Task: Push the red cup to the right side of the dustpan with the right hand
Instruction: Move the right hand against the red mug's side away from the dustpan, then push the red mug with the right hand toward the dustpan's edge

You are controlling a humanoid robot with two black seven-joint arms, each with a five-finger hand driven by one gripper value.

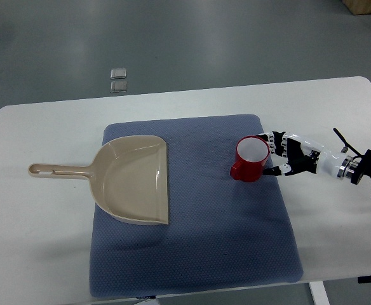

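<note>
Top view: your right hand (286, 156) comes in from the right edge, fingers (276, 170) curled loosely around the right side of the red cup (251, 159). They touch the wall rather than clamp it, as far as I can tell. The cup stands upright, mouth up, handle toward the lower left, on the blue mat (223, 254), right of the dustpan (134, 180) and well apart from it. The left hand is not visible.

Risks, as I judge them:
- Push high on the wall and the cup may tip; the textured mat likely drags at its base.
- The handle makes it lopsided, so an off-centre push could spin it away from your fingers.
- Push too far and it hits the dustpan's open edge and shifts the pan, or rides inside.
- The mat itself might bunch or slide on the tabletop (39, 254).

Counts: one red cup, one dustpan, one mat, one robot hand, two small square floor plates (118, 79) beyond the tabletop.
</note>
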